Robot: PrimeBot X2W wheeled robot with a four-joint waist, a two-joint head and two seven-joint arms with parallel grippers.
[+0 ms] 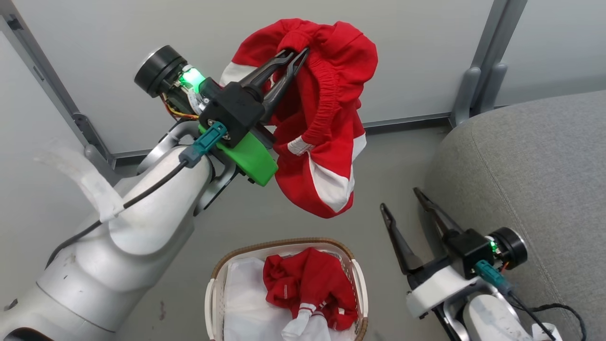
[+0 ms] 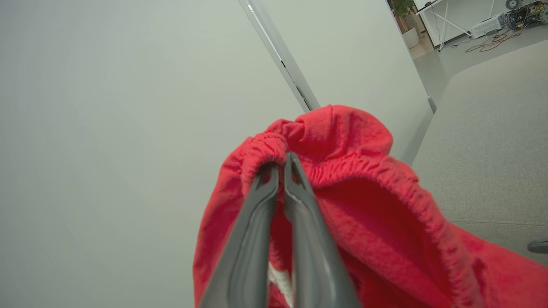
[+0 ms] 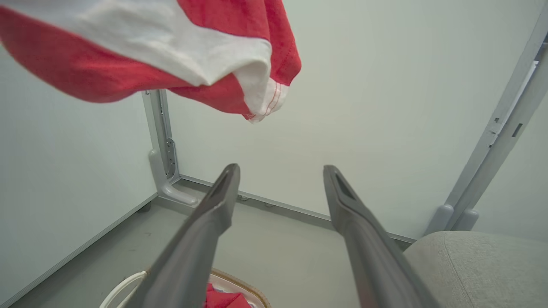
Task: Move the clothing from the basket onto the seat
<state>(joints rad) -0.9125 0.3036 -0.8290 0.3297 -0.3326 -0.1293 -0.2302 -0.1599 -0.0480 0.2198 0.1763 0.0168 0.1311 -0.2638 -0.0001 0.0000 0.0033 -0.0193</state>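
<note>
The left gripper [image 1: 297, 52], fingers pinched together on an elastic waistband, dangles a red garment [image 1: 331, 118] high above the basket [image 1: 210, 289]. It looks like the carrying step. Next, bring it over to the right gripper and hand it over. The right gripper [image 1: 399, 198], spread wide and empty, stands near the basket. More clothing [image 1: 307, 284] lies in the basket.

Grey floor [image 1: 265, 215] carries basket [image 1: 211, 303], w/ seat [image 1: 530, 166] nr its right.
</note>
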